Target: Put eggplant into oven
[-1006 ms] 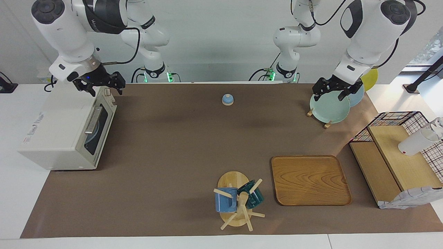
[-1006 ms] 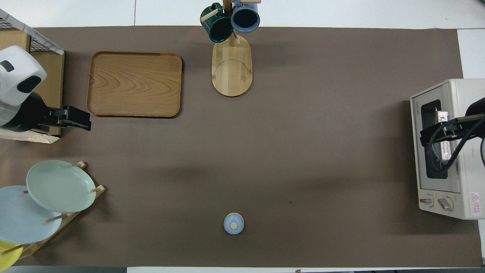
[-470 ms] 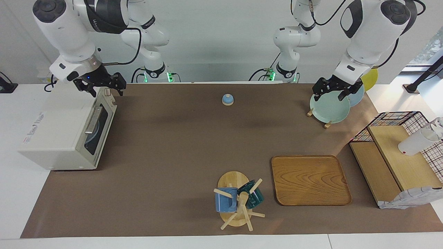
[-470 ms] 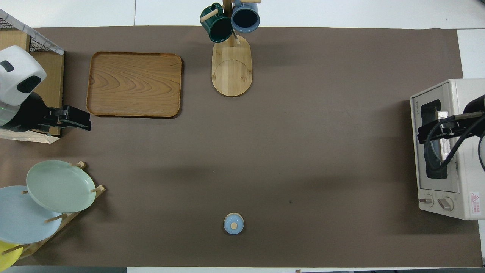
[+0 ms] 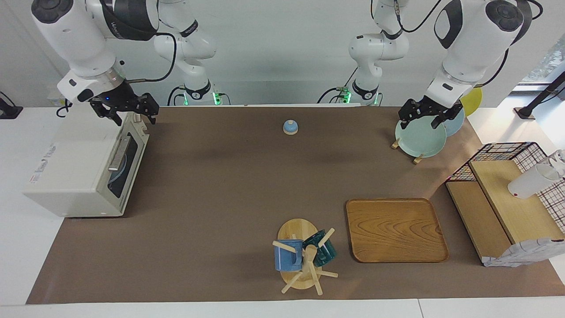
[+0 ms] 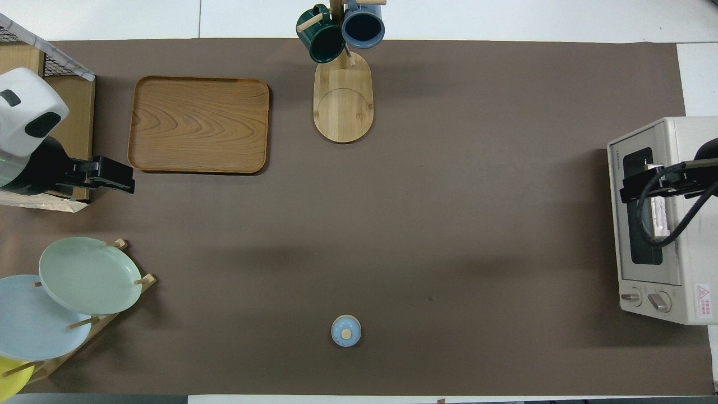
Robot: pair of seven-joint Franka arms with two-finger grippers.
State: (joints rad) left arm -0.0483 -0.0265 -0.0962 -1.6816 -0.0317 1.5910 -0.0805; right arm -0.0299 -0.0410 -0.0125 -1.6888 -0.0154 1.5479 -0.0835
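The off-white oven (image 5: 79, 168) stands at the right arm's end of the table with its glass door shut; a pale blue round shape shows through the window. The oven also shows in the overhead view (image 6: 673, 224). The eggplant is out of view in both views. My right gripper (image 5: 134, 117) hangs open over the oven's corner nearest the robots, above the door's top edge, holding nothing; from overhead it (image 6: 625, 193) covers part of the window. My left gripper (image 5: 418, 121) waits open and holding nothing over the plate rack.
A rack of plates (image 5: 419, 139) stands at the left arm's end, with a wire-and-wood shelf (image 5: 507, 194) beside it farther from the robots. A wooden tray (image 5: 395, 229) and a mug tree (image 5: 302, 256) sit toward the table's front edge. A small blue bell (image 5: 290, 127) sits near the robots.
My right gripper has drifted slightly up and toward the table's front edge over the oven. The left arm and all objects are unchanged.
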